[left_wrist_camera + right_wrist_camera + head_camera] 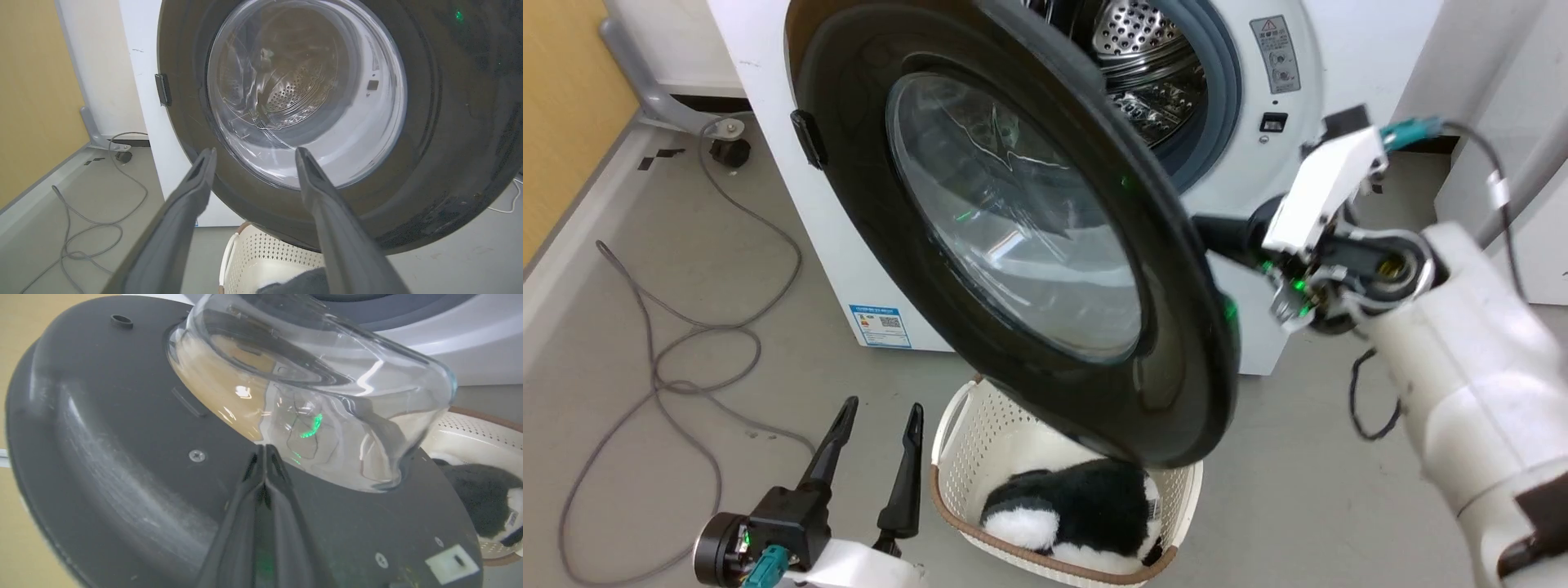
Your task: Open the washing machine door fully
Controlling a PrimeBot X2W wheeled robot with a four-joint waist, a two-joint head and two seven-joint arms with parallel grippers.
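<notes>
Low down, the left gripper (883, 404) holds its dark fingers spread and empty beside a cream perforated plastic basket (992, 420). Above, the large round glossy black washing machine door (858, 212) hangs partly open. The right gripper (265, 448), its fingers pressed together, rests against the door's inner face. Behind stands the white front-loading washing machine (1347, 57).

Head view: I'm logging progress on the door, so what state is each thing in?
Round glossy black washing machine door: open, swung outward.
White front-loading washing machine: steel drum exposed.
Left claw: open, empty.
Right claw: shut, tips at the door's inner face.
Cream perforated plastic basket: holds a black-and-white plush toy.
</notes>
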